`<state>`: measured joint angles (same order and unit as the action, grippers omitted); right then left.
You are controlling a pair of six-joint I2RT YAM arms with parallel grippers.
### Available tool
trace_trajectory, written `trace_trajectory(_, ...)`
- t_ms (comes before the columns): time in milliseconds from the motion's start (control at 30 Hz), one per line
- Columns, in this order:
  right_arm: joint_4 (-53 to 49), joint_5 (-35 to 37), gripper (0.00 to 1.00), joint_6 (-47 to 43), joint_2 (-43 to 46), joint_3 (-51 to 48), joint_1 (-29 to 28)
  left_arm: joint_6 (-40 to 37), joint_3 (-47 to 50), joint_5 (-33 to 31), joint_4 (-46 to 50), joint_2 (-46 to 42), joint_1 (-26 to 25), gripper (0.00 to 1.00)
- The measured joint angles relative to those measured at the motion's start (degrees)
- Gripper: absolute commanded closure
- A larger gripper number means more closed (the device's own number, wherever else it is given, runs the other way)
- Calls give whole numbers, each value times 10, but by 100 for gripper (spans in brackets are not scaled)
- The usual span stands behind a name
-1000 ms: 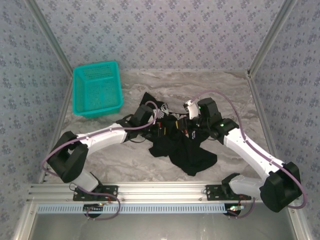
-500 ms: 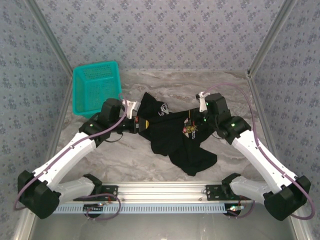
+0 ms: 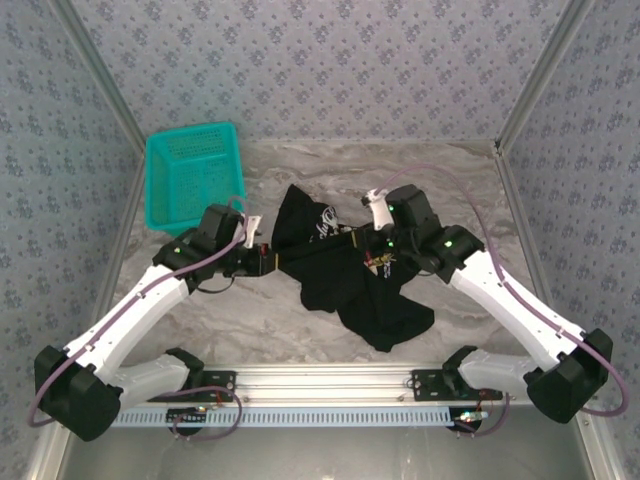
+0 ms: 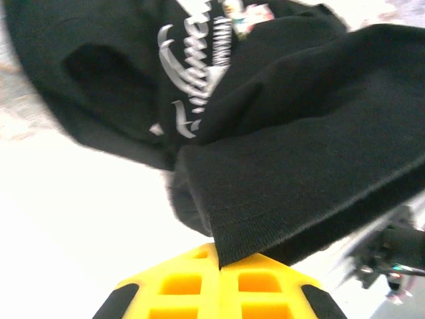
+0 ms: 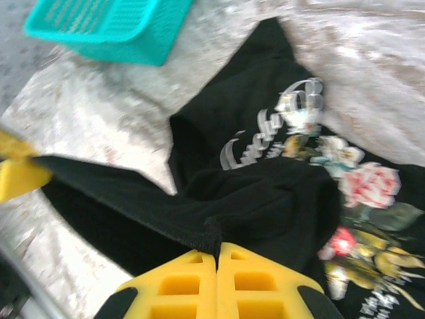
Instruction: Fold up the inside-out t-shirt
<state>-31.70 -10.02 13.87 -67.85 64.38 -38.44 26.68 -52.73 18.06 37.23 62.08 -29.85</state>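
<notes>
We see the inside-out t-shirt [image 3: 352,285] mid-worktop, between the two arms. It is bunched, not flat. A black lobe of it lies toward the near edge and another part lies toward the far side. White lettering and a flower print show on the side facing up.

The left end effector [image 4: 219,264] has its yellow fingers pressed together on a hemmed edge of the shirt, pinching the cloth. The right end effector [image 5: 217,250] does the same, with its fingers closed on a stitched hem and the fabric caught between them.

In the top view a band of black cloth runs fairly taut between the two grips. It clears the worktop [image 3: 470,190].

A teal basket [image 3: 195,180] sits at the far left corner, near the left arm and apart from the shirt. The wrist views are blurry, so we can't read the lettering.
</notes>
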Motion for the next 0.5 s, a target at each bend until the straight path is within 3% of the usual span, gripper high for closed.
trace_trajectory(233, 15, -101, 100, -23, -94, 31, -109, 34, 10, -148, 61, -101, 62, 100)
trace_trajectory(500, 64, -180, 100, -23, -184, 89, -169, 56, 54, -222, 80, -147, 140, 100)
